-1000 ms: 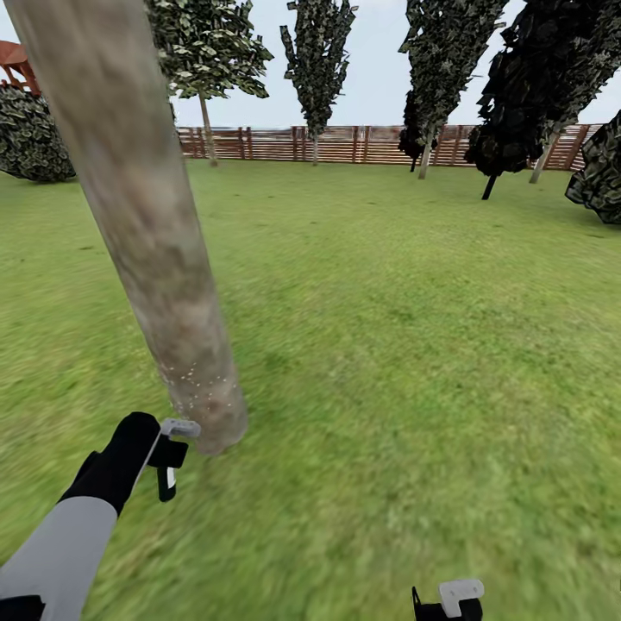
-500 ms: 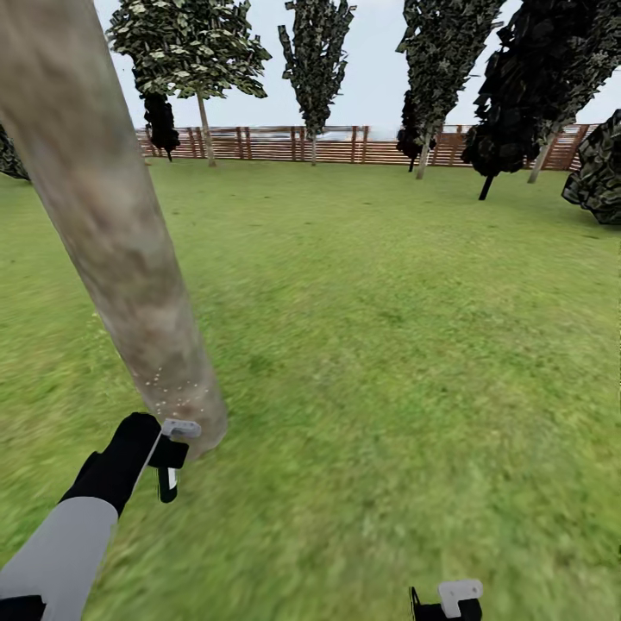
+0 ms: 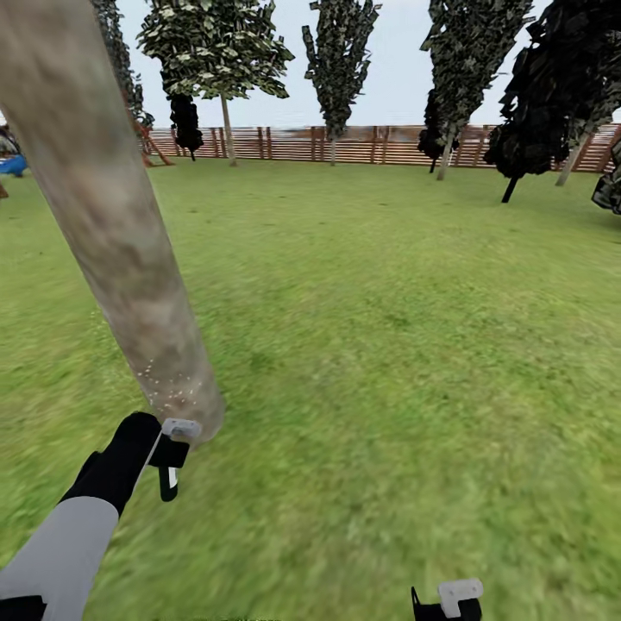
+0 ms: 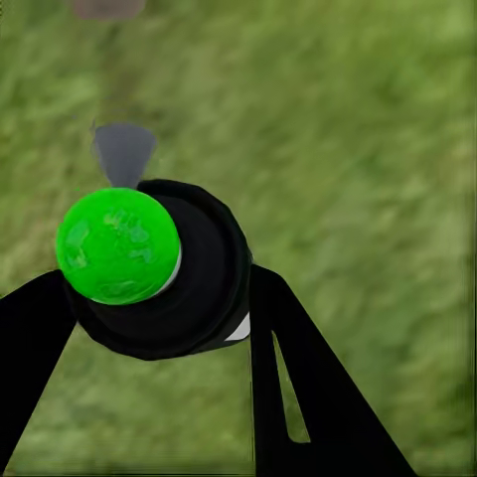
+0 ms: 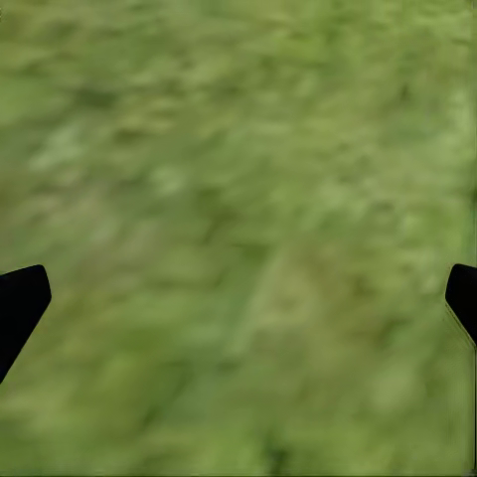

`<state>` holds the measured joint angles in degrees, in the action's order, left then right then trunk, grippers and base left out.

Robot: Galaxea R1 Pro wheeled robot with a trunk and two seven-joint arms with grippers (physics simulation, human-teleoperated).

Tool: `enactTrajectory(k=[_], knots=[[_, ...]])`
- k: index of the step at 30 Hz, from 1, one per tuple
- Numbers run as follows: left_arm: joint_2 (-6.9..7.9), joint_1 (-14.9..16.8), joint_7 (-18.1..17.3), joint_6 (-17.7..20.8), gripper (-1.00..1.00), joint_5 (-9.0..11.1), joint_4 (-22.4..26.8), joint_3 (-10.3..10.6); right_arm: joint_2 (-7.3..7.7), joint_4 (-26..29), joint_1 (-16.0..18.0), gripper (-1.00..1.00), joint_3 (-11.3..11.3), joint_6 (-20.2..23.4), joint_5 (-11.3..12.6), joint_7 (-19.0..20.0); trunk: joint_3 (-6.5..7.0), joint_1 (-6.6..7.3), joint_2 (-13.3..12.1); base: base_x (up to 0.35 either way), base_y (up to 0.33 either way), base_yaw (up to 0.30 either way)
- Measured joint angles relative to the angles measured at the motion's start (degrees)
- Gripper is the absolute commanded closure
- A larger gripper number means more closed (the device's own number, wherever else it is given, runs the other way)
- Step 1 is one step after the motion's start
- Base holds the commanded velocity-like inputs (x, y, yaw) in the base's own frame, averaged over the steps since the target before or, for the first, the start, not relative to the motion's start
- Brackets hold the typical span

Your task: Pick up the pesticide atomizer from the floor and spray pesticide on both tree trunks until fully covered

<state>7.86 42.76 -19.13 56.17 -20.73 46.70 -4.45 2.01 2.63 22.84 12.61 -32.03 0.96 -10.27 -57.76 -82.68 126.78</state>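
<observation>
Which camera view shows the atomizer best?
The left wrist view: the atomizer, black with a green cap, sits large between the left gripper fingers. In the head view it is a small dark shape by the trunk.

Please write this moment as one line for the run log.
left gripper: shut on pesticide atomizer | tree trunk: white specks near base | right gripper: open above grass

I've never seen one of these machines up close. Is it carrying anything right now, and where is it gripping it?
Yes: the left claw grips the pesticide atomizer around its round black body, beneath the green top. The right claw is open over the grass, holding nothing.
</observation>
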Motion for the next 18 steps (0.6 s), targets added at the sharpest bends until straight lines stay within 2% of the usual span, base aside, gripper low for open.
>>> enactTrajectory(k=[8,14,18], knots=[[-0.06,0.00,0.00,0.00,1.00,0.03,0.01,0.00,0.00,0.00,0.00,-1.00,0.00,0.00,0.00,0.00,0.00,0.01,0.00,0.057,-0.276,0.277],[-0.09,0.00,0.00,0.01,1.00,0.04,-0.09,0.00,0.00,0.00,0.00,-1.00,0.01,0.01,0.00,0.00,0.00,0.02,0.00,0.187,-0.239,0.277],[-0.87,0.00,0.00,0.02,1.00,0.06,-0.14,-0.02,0.00,0.00,0.00,-1.00,0.01,0.01,0.00,0.01,0.00,0.03,0.00,0.231,-0.204,0.277]])
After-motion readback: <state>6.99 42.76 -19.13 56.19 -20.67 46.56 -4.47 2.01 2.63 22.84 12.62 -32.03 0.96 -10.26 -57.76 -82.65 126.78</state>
